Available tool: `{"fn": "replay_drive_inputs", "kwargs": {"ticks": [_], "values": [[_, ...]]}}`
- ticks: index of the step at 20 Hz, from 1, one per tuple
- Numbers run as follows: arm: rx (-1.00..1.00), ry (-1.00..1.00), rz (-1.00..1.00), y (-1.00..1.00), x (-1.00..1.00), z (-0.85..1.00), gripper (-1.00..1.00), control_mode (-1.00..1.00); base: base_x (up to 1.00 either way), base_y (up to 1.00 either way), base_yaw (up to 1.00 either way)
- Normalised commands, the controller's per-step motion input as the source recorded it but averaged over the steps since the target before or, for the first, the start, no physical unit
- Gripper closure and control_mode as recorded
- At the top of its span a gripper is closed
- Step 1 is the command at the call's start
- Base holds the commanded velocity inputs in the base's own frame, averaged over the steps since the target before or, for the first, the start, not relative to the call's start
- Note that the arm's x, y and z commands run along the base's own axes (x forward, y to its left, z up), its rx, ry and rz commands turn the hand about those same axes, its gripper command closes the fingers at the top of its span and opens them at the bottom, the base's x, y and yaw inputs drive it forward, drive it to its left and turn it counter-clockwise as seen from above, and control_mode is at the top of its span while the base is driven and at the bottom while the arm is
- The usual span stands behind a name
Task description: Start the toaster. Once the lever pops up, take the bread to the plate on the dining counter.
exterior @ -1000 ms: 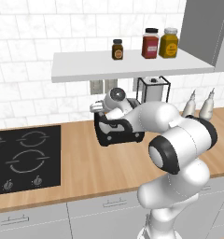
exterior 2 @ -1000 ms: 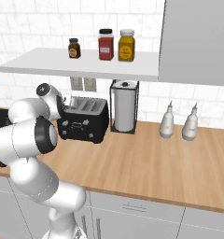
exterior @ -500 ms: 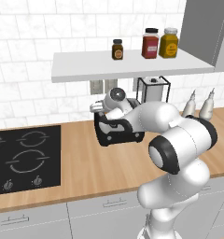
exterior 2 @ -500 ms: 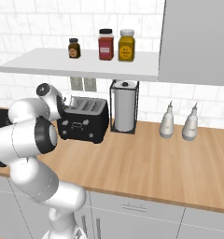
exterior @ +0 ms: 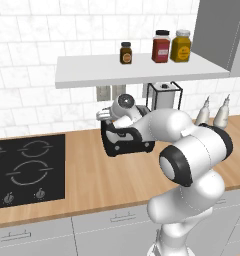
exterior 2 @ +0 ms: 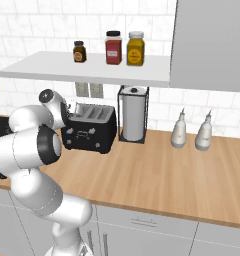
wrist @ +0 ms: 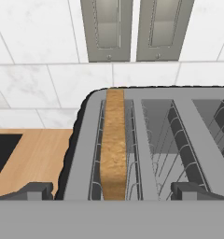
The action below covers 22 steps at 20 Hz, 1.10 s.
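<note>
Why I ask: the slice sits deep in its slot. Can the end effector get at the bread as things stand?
Probably yes. The end effector hangs open right above the toaster, its fingertips on either side of the bread, and nothing covers the slot. The top crust is exposed to pinch.

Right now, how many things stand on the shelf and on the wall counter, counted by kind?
Jars on the shelf: 3 (dark brown jar, red jar, yellow jar)
Toaster: 1
Bread slice in the toaster: 1
Paper towel holder: 1
Pale bottles: 2
Total: 8
</note>
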Motion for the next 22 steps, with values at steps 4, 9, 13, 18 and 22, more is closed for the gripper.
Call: {"fn": "replay_drive_inputs", "kwargs": {"ticks": [4, 9, 13, 18, 22], "values": [[0.0, 0.0, 0.0, 0.0, 0.0, 0.0, -1.0, -1.0, 0.0, 0.0, 0.0], [0.0, 0.0, 0.0, 0.0, 0.0, 0.0, -1.0, -1.0, 0.0, 0.0, 0.0], [0.0, 0.0, 0.0, 0.0, 0.0, 0.0, -1.0, -1.0, 0.0, 0.0, 0.0], [0.0, 0.0, 0.0, 0.0, 0.0, 0.0, -1.0, -1.0, 0.0, 0.0, 0.0], [0.0, 0.0, 0.0, 0.0, 0.0, 0.0, -1.0, -1.0, 0.0, 0.0, 0.0]]}}
